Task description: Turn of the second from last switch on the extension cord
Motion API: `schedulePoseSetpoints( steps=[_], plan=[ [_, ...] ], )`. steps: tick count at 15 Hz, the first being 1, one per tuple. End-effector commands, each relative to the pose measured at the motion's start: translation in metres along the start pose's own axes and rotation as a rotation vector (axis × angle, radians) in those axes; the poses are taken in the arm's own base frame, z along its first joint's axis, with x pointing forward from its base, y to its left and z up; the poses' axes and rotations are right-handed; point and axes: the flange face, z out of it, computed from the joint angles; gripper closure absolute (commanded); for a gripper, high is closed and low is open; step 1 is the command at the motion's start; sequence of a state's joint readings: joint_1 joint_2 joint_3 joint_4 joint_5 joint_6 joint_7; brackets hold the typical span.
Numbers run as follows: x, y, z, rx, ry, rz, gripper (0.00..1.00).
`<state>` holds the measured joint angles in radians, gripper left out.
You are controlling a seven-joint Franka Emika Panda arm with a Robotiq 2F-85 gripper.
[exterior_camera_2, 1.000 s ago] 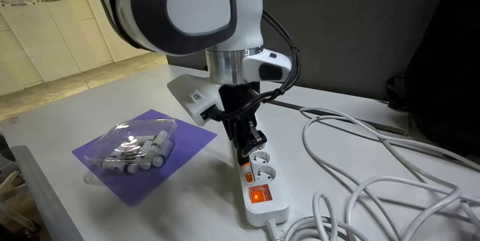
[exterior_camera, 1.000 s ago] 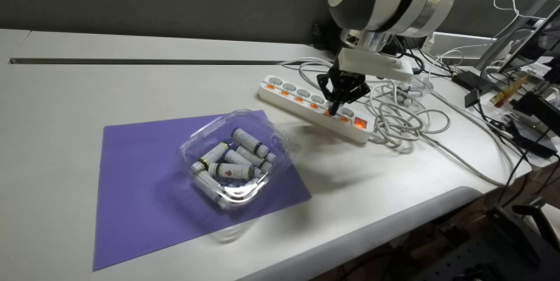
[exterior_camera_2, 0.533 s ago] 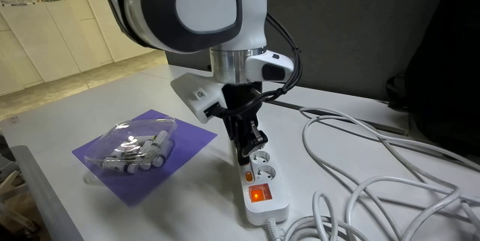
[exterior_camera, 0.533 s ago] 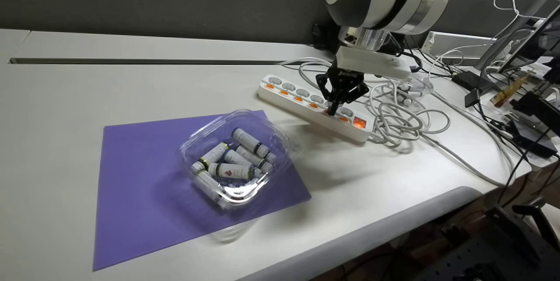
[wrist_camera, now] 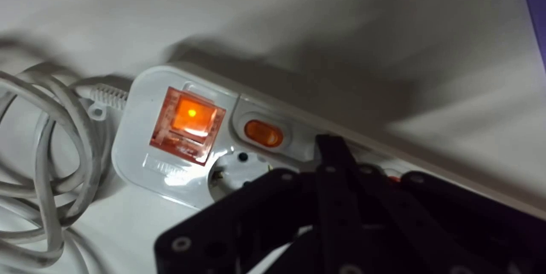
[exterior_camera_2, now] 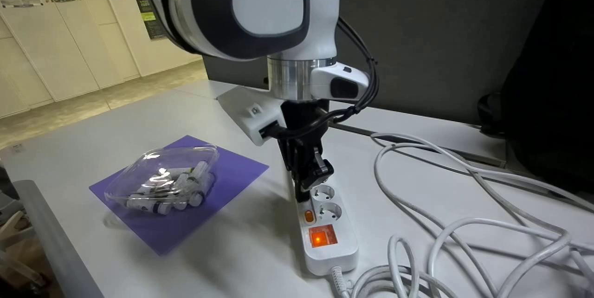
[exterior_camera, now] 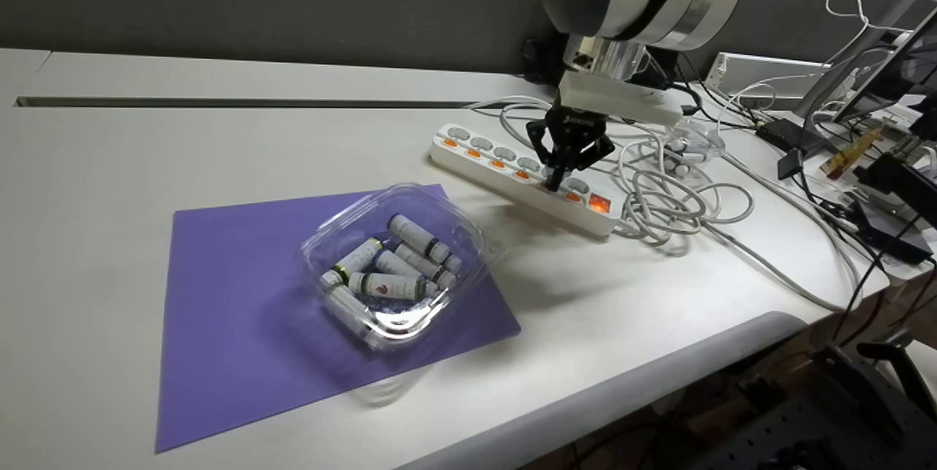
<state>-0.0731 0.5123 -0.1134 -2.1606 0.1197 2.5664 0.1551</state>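
Note:
The extension cord (exterior_camera: 505, 176) is a long white strip lying on the table, also seen in an exterior view (exterior_camera_2: 332, 257) and the wrist view (wrist_camera: 133, 148). Its large square switch (wrist_camera: 193, 117) glows orange at the cable end. The small orange switch beside it (wrist_camera: 263, 133) is uncovered, as in an exterior view (exterior_camera: 574, 197). My gripper (exterior_camera: 554, 187) points down with its fingers together and nothing seen between them. Its tips (exterior_camera_2: 302, 197) are at the strip, over the following small switch, which is mostly hidden. I cannot tell that switch's position.
A clear plastic box (exterior_camera: 395, 265) with several small bottles sits on a purple sheet (exterior_camera: 219, 353). Loose white-grey cables (exterior_camera: 659, 199) lie tangled at the strip's cable end. A dark partition (exterior_camera: 293, 1) stands behind the table.
The gripper and arm have shifted slightly along the strip, away from its lit end. The strip has slid slightly the same way. The switch under the tips has become more hidden.

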Motion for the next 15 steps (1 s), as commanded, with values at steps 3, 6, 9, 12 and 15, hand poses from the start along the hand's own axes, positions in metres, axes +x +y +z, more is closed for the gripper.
schedulePoseSetpoints(
  steps=[3,6,9,12,15],
  plan=[
    [0.007,-0.010,0.024,0.046,-0.084,-0.004,1.00],
    [0.009,-0.015,0.024,0.134,-0.099,-0.029,1.00],
    [0.009,-0.018,0.026,0.196,-0.124,-0.043,1.00],
    [0.007,-0.017,0.027,0.203,-0.197,-0.041,1.00],
    [0.002,-0.010,-0.013,0.200,-0.187,-0.036,1.00]
  ],
)
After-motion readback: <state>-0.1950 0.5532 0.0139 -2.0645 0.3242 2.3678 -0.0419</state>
